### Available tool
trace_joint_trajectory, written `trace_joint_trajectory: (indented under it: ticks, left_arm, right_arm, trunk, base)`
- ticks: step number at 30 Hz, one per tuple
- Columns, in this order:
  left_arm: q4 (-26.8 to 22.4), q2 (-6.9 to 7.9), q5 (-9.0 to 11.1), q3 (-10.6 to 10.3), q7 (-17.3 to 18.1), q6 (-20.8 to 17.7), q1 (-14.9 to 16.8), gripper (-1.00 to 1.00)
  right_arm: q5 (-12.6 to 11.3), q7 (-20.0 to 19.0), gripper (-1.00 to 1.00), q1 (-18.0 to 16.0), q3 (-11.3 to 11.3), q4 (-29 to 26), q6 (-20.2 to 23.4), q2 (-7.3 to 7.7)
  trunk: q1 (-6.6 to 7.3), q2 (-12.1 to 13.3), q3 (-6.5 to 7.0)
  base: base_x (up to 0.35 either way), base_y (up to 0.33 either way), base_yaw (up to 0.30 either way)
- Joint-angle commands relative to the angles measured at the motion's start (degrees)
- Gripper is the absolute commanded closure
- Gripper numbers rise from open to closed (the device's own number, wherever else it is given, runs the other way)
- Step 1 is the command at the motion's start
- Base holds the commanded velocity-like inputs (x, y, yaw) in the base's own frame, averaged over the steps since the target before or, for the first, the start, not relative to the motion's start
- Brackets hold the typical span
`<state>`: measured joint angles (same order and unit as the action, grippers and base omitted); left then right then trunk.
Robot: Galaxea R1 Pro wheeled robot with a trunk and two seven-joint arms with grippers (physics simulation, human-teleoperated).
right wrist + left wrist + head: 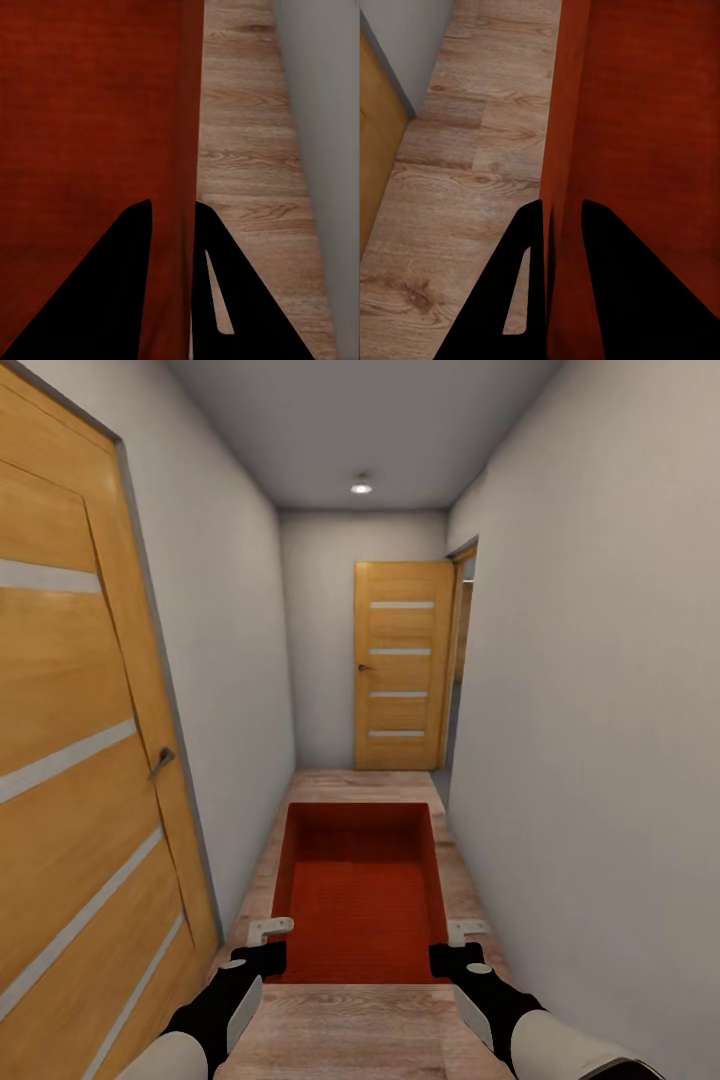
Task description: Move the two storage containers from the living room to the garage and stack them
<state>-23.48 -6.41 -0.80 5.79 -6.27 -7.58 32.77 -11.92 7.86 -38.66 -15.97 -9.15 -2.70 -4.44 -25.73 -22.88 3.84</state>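
Both grippers sit nearest the head camera: the left gripper (268, 943) pinches the left side wall of a red-orange storage container (362, 900), the right gripper (458, 946) pinches the right wall, fingers nearly closed with 1 inside and 1 outside. Carried level above the wood-plank floor (340, 1030), the bin faces an open door (402, 665) down a narrow hallway. Its thin, stiff walls look light; opposite-wall grips suit it.

Black-cased forearms widening into glossy white shells toward the elbows, left gripper (270, 943) and right gripper (456, 945) tipped with pale grey brackets, fingers (529, 277) flat black wedges.
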Motion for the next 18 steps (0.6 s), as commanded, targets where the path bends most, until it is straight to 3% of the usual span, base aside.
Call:
trace_joint_trajectory:
  ticks: [1,18]
  left_arm:
    - [-0.8,1.13,-1.0,2.2,-1.1,-0.4,0.0,1.00]
    - [-0.8,1.22,-1.0,2.2,-1.1,-0.4,0.0,1.00]
  right_arm:
    - [-0.7,0.3,1.00,0.0,1.0,0.2,-0.3,0.05]
    - [-0.7,0.3,1.00,0.0,1.0,0.2,-0.1,0.01]
  trunk:
    - [-0.05,0.0,-0.02]
    - [-0.05,0.0,-0.02]
  base:
    - [0.322,0.005,0.000]
    - [0.323,0.000,0.000]
